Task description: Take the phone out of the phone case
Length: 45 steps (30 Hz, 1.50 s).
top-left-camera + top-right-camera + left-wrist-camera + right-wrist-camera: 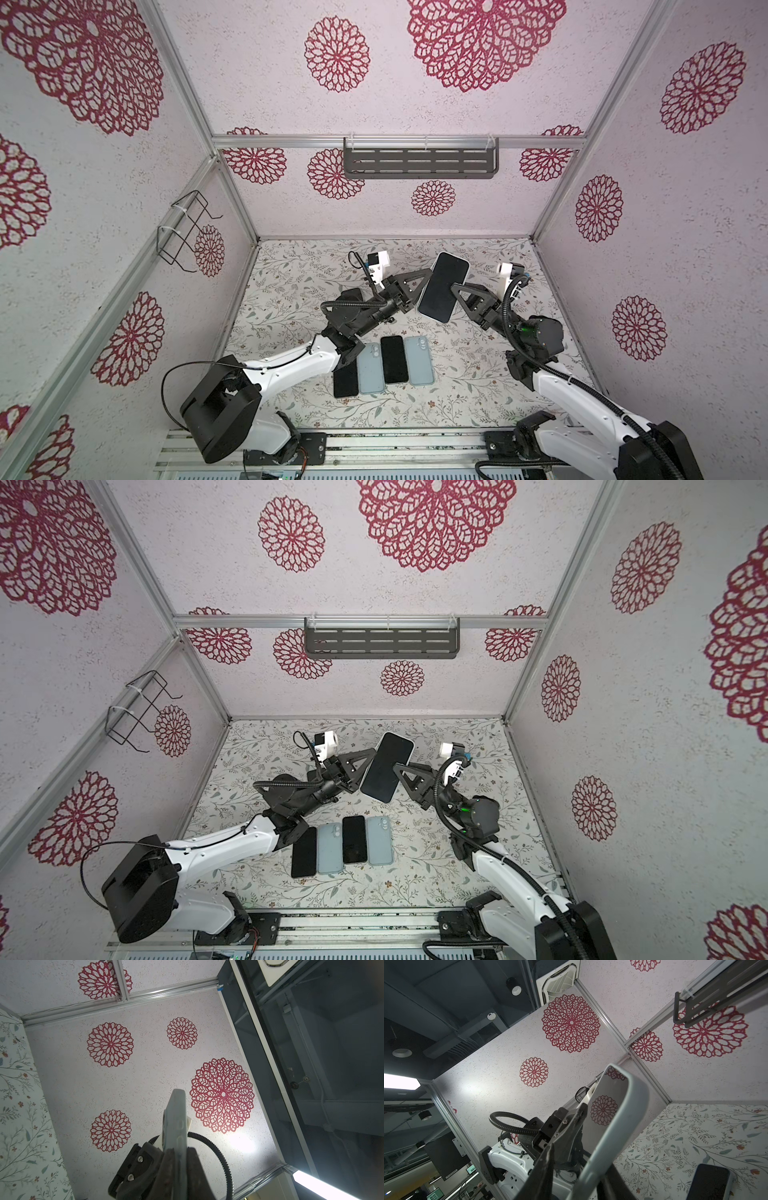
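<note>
one held phone (442, 286), three phones (394, 360), two cases (419, 360)

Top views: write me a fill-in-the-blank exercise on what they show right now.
1. The left pincer and the right pincer meet at the dark-screened phone in a pale blue-grey ___.
2. The left pincer is ___ on its edge.
3. The row of flat black and blue-grey slabs on the floral-print table counts ___ pieces.
Missing: case; shut; four.

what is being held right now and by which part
The cased phone: the left gripper is clamped on one long edge; the right gripper's fingers straddle the opposite long edge, grip unclear.
</note>
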{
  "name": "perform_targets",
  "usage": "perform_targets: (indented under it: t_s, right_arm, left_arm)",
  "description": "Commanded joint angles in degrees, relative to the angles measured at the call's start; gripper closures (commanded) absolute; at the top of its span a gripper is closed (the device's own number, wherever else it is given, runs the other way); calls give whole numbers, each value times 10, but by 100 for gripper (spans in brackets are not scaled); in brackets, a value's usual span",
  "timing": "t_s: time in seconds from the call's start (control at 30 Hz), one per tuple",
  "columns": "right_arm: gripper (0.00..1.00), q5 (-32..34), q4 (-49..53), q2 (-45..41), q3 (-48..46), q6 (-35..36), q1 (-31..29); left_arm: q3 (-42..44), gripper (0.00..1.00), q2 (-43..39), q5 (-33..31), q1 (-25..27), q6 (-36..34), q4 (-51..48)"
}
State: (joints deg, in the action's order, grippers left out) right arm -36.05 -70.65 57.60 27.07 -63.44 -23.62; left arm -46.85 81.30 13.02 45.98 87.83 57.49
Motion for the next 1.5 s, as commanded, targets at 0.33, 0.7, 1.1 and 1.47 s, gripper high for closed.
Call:
perform_targets:
  t_s: [0.33,0.7,1.1,1.47]
  right_arm:
    - [100,-47,-10,-16,33,-6,19]
    - [100,-122,-2,-23,43,-30,20]
    - [100,-167,-23,-1,54,-65,19]
    - [100,-185,31,2,62,-36,16]
  left_arm:
    - [-1,90,-41,64,-2,-63,-70]
    - [-58,55,-108,154,-35,-197,-317]
    - [-138,57,-98,222,-55,-303,-450]
    - [-155,84,-62,274,-56,-297,-433]
